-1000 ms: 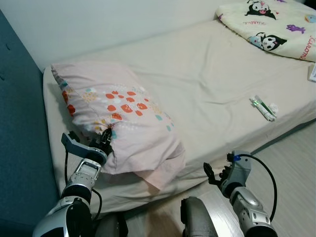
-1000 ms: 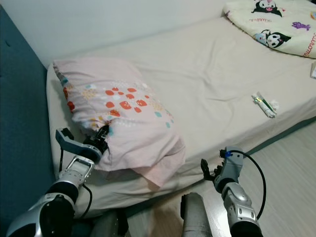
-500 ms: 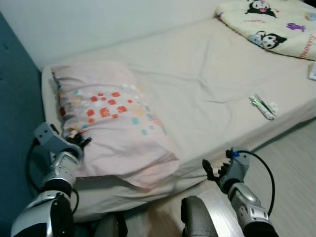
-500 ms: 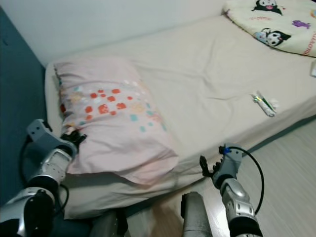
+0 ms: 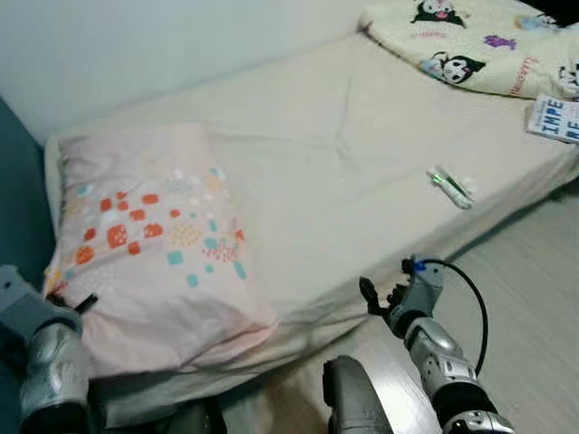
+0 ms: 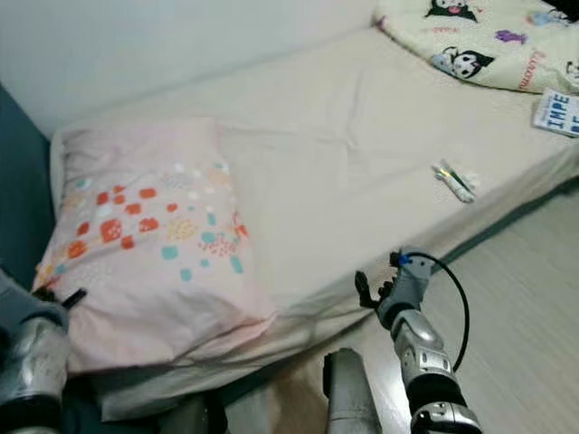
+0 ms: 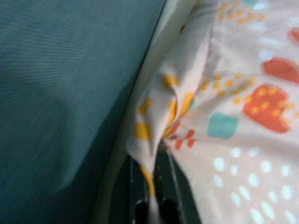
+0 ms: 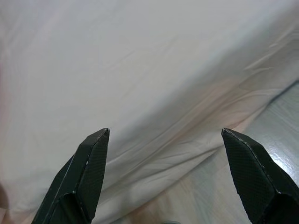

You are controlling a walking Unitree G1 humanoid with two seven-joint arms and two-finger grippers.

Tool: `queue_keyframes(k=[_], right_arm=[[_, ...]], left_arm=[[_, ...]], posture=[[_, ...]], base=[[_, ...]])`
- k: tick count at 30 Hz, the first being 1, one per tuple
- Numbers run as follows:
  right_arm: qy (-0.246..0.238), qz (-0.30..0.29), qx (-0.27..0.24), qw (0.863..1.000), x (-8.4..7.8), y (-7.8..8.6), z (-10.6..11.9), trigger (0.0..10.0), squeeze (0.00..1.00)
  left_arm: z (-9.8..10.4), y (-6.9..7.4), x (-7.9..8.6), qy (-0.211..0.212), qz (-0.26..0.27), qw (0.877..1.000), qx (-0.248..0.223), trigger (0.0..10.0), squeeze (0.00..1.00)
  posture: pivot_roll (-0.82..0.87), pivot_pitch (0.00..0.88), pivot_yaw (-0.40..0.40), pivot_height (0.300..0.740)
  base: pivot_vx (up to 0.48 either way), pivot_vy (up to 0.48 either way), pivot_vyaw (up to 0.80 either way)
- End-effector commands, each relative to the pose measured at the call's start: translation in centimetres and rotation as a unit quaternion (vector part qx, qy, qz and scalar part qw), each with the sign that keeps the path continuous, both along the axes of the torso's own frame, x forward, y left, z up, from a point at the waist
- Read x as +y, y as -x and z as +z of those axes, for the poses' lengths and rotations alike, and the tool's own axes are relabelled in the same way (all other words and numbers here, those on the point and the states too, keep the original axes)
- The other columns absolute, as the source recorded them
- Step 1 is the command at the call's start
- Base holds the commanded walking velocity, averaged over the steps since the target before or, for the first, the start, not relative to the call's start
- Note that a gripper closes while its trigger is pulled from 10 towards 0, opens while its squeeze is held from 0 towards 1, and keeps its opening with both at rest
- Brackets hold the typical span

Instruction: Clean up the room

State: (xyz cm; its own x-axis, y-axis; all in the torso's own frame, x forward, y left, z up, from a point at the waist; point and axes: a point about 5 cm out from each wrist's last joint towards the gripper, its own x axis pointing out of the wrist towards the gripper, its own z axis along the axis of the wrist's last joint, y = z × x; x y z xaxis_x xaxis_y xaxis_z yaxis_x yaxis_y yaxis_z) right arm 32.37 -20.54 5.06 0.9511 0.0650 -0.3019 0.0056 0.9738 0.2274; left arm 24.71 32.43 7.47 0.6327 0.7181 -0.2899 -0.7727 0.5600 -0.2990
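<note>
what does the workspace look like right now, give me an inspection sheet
surface: bed with a beige sheet, lightly creased.
job's things: pink patterned pillow lying flat at the bed's head end, by the teal headboard.
clutter: small wrapped packet near the bed's edge; printed leaflet; cartoon-print blanket at the far end.
grippers: left gripper shut on the pillow's corner; right gripper open, off the bed's edge, holding nothing.
cables: black cable looped at the right wrist.
surroundings: pale wall, wood-look floor.
</note>
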Motion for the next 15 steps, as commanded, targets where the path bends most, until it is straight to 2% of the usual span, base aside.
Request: queue_keyframes(k=[1, 2, 3, 4, 5, 7, 8, 9, 10, 11, 14, 15], right_arm=[[-0.008, 0.000, 0.010, 1.000, 0.2, 0.4, -0.7, 10.0, 0.00], [-0.008, 0.003, 0.011, 1.000, 0.4, 0.2, -0.6, 10.0, 0.00], [-0.008, 0.003, 0.011, 1.000, 0.4, 0.2, -0.6, 10.0, 0.00], [-0.009, 0.007, 0.011, 1.000, 0.6, 0.1, -0.6, 10.0, 0.00], [-0.009, 0.007, 0.011, 1.000, 0.6, 0.1, -0.6, 10.0, 0.00], [-0.010, 0.014, 0.011, 1.000, 1.0, -0.1, -0.5, 10.0, 0.00], [-0.010, 0.014, 0.011, 1.000, 1.0, -0.1, -0.5, 10.0, 0.00], [-0.011, 0.016, 0.010, 1.000, 1.2, -0.2, -0.5, 10.0, 0.00], [-0.011, 0.016, 0.010, 1.000, 1.2, -0.2, -0.5, 10.0, 0.00], [-0.011, 0.017, 0.010, 1.000, 1.2, -0.3, -0.5, 10.0, 0.00], [-0.012, 0.018, 0.009, 1.000, 1.3, -0.3, -0.5, 10.0, 0.00], [-0.011, 0.020, 0.011, 1.000, 1.3, -0.2, -0.6, 10.0, 0.00]], left_arm=[[-0.9, 3.4, 2.4, 0.016, 0.089, 0.996, 0.023, 0.0, 0.00], [-1.8, 5.2, 2.2, 0.027, 0.100, 0.994, 0.043, 0.0, 0.00], [-1.8, 5.2, 2.2, 0.027, 0.100, 0.994, 0.043, 0.0, 0.00], [-3.0, 7.1, 1.6, 0.045, 0.107, 0.991, 0.067, 0.0, 0.00], [-3.0, 7.1, 1.6, 0.045, 0.107, 0.991, 0.067, 0.0, 0.00], [-5.4, 10.1, -0.2, 0.077, 0.111, 0.984, 0.116, 0.0, 0.00], [-5.4, 10.1, -0.2, 0.077, 0.111, 0.984, 0.116, 0.0, 0.00], [-6.3, 10.9, -1.0, 0.092, 0.112, 0.980, 0.134, 0.0, 0.00], [-6.3, 10.9, -1.0, 0.092, 0.112, 0.980, 0.134, 0.0, 0.00], [-6.7, 11.4, -1.7, 0.104, 0.113, 0.978, 0.144, 0.0, 0.00], [-7.1, 11.2, -2.2, 0.113, 0.107, 0.976, 0.149, 0.0, 0.00], [-7.4, 10.7, -2.9, 0.135, 0.096, 0.975, 0.149, 0.0, 0.00]], posture=[[-0.11, 0.123, 0.076, 0.621], [-0.10, 0.120, 0.072, 0.621], [-0.10, 0.120, 0.072, 0.621], [-0.10, 0.121, 0.070, 0.621], [-0.10, 0.121, 0.070, 0.621], [-0.09, 0.116, 0.071, 0.621], [-0.09, 0.116, 0.071, 0.621], [-0.10, 0.113, 0.072, 0.621], [-0.10, 0.113, 0.072, 0.621], [-0.10, 0.113, 0.073, 0.621], [-0.10, 0.112, 0.070, 0.621], [-0.11, 0.110, 0.074, 0.621]], base=[[0.000, 0.000, 0.00], [0.000, 0.000, 0.00], [0.000, 0.000, 0.00], [0.000, 0.000, 0.00], [0.000, 0.000, 0.00], [0.000, 0.000, 0.00], [0.000, 0.000, 0.00], [0.000, 0.000, 0.00], [0.000, 0.000, 0.00], [0.000, 0.000, 0.00], [0.000, 0.000, 0.00], [0.000, 0.000, 0.00]])
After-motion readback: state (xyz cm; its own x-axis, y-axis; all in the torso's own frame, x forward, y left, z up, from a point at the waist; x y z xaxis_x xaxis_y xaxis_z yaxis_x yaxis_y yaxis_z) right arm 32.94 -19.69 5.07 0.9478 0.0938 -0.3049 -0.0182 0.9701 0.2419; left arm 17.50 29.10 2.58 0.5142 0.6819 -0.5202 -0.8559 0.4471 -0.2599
